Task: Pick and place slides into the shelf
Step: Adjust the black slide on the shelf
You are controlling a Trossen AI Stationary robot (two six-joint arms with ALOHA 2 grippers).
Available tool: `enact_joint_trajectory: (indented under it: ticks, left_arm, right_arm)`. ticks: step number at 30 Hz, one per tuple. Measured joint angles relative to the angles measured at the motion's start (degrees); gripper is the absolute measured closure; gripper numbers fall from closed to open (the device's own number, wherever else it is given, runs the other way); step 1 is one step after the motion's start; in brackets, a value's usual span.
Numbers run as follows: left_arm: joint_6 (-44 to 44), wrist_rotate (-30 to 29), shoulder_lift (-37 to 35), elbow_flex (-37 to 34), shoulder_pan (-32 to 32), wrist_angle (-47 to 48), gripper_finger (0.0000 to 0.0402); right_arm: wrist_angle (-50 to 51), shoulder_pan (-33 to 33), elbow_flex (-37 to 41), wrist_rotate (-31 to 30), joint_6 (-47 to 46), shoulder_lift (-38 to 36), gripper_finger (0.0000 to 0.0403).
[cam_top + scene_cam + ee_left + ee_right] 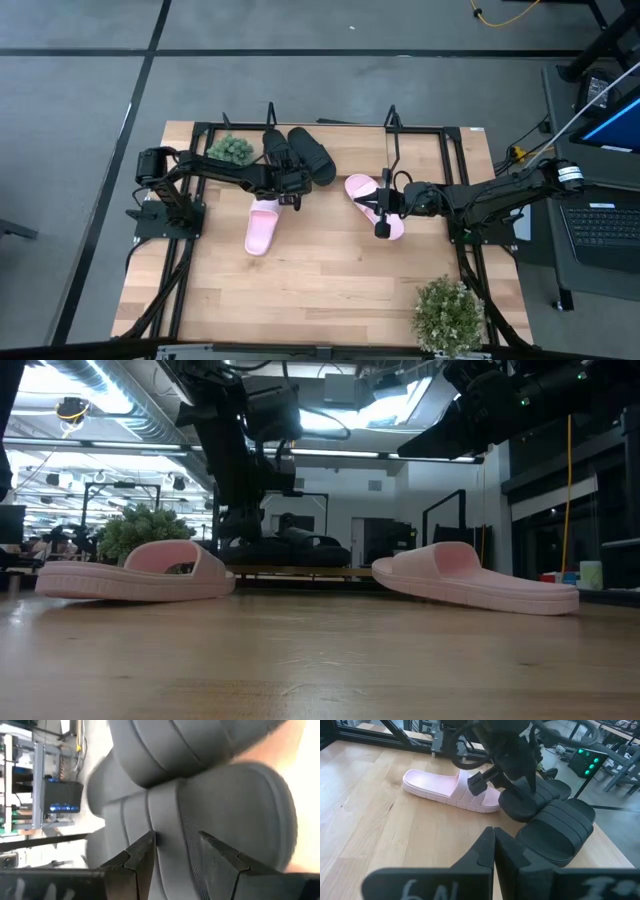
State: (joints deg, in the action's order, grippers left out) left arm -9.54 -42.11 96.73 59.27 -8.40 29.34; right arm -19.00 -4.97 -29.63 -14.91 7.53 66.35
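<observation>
Two black slides [312,155] lie side by side at the table's far edge. In the low view they rest on the shelf's light board [300,572]. My left gripper [177,847] is open and slants down onto the left black slide [275,150], its fingers over the slide's strap [170,815]. One pink slide [263,225] lies sole down on the table, left of centre. The other pink slide [372,200] lies right of centre. My right gripper [494,837] hangs shut above that slide, clear of it. My left gripper comes at the black slide's strap [172,835] slanting down from the table's left. One finger [142,852] stands on each side of a ridge of the strap. Whether they touch it, I cannot tell.
A small green plant [230,150] stands at the far left beside the black slides, and a bigger one [450,312] stands at the near right corner. A black frame [420,128] runs around the table. The bare wood [330,290] lies toward the near edge.
</observation>
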Motion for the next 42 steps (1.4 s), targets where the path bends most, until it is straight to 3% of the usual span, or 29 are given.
enact_joint_trajectory:
  ticks: [10,18,26,42]
  left_arm:
    - [0.0,-10.0,0.7,-0.1,-0.2,0.1,0.0262]
    - [0.0,-9.3,0.7,-0.1,-0.3,0.0,0.0273]
    - [0.0,-7.0,0.7,-0.1,-0.3,0.0,0.0390]
    - [-5.8,-4.4,0.7,-0.1,2.6,-1.5,0.0399]
  right_arm:
    - [0.1,0.0,0.0,0.0,0.0,0.0,0.0393]
    - [0.2,0.0,0.0,0.0,0.0,0.0,0.0393]
    - [0.1,0.0,0.0,0.0,0.0,0.0,0.0393]
    - [0.1,0.0,0.0,0.0,0.0,0.0,0.0393]
